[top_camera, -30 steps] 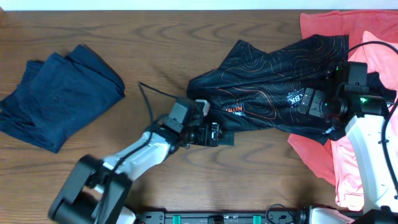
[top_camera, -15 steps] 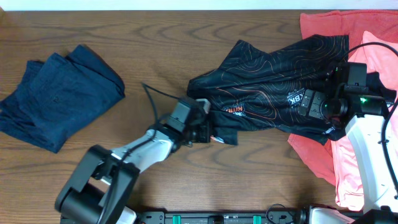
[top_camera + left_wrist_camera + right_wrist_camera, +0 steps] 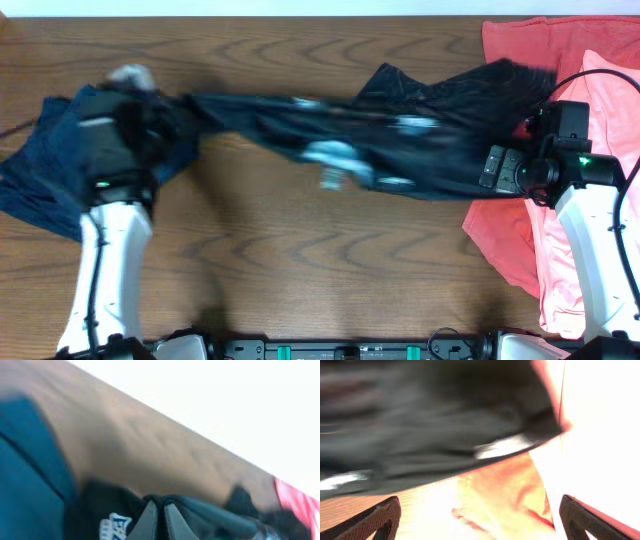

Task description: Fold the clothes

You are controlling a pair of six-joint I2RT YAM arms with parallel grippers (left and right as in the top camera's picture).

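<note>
- The navy garment [image 3: 45, 175] lies crumpled under the left claw and spreads away to the claw's left. In the left wrist view it fills the lower left corner, beside the fingers.
- The left claw [image 3: 159, 519] hangs over the right-hand part of that navy heap. Its two fingers [image 3: 148, 522] are drawn almost together, with only a thin dark seam between them. Black cloth bunches around and between the tips, so the claw pinches one end of the jersey.
- The black jersey [image 3: 400, 150] runs rightward from the left claw as a long, drawn-out band that reaches across to the right claw. It is smeared by motion, so the orange lines cannot be made out. Only pale streaks of print show near its middle. In the left wrist view a white print on the cloth sits just left of the claw's fingers.
- The wooden table [image 3: 300, 270] shows between the two claws, on the robot's side of the stretched band.
- The right claw [image 3: 480, 505] sits at the jersey's right end. Its fingers [image 3: 375, 520] stand wide apart at the two lower corners of the right wrist view. The blurred black cloth and its pale hem lie ahead of the tips, with nothing gripped between them.
- The coral-pink shirts [image 3: 600, 60] lie beneath the right claw and spread to its right, under the jersey's far end.
</note>
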